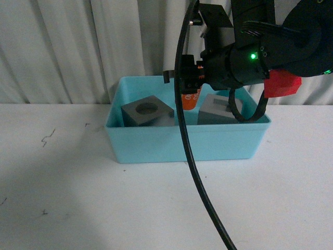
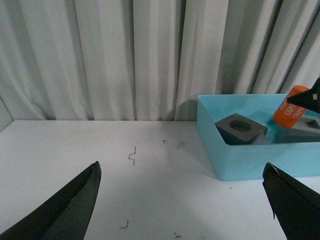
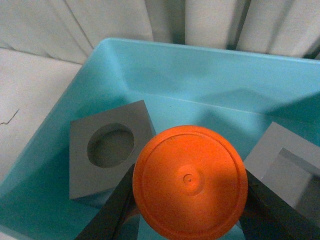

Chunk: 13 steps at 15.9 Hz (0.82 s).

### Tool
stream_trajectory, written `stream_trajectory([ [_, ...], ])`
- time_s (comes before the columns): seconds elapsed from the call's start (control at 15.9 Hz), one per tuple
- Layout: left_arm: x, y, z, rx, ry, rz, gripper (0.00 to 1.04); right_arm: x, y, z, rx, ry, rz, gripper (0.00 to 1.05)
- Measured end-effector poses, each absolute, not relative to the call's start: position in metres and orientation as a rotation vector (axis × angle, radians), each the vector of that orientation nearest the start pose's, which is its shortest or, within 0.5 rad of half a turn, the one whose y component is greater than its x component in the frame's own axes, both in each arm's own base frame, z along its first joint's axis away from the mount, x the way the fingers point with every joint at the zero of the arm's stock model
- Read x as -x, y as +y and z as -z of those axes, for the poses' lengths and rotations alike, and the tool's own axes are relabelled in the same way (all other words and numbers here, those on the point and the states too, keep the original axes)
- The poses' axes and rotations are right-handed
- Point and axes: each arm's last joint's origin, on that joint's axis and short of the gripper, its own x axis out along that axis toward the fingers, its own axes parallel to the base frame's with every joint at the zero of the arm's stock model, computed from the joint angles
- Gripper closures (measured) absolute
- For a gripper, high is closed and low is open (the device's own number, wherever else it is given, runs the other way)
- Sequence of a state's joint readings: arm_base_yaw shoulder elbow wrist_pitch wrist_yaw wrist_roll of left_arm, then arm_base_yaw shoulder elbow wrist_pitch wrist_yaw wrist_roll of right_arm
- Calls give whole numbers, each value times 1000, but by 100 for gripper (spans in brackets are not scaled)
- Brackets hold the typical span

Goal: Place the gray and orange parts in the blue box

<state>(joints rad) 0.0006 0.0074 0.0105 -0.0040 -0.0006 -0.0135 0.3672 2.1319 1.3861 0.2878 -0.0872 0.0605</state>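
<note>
The light-blue box (image 1: 156, 143) stands on the white table. Inside lie a gray cube with a round recess (image 1: 147, 111) on the left and a gray cube with a square recess (image 1: 218, 110) on the right. My right gripper (image 1: 188, 83) is shut on the orange cylinder (image 1: 190, 98) and holds it above the box floor between the two cubes. In the right wrist view the cylinder's flat end (image 3: 190, 182) fills the space between the jaws, over the box (image 3: 165, 65), with the round-recess cube (image 3: 107, 150) and square-recess cube (image 3: 287, 167) on either side. My left gripper (image 2: 182, 200) is open and empty over the table.
White curtains hang behind the table. A black cable (image 1: 190, 151) hangs across the front of the box in the front view. Small dark marks (image 2: 132, 155) dot the white tabletop (image 1: 67, 198) left of the box.
</note>
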Motion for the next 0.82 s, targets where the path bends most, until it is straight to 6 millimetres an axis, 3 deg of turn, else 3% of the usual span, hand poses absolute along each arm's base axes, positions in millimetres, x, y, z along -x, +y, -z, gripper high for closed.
stream_trajectory([
  [0.25,-98,0,-166,14,1,-1,7,-436,173,-142,10,538,-407,58],
  [0.69,-98,0,-166,14,1,-1,7,-434,174,-131,20,584,-381,58],
  [0.82,-98,0,-166,14,1,-1,7,-434,174,-131,18,585,-385,39],
])
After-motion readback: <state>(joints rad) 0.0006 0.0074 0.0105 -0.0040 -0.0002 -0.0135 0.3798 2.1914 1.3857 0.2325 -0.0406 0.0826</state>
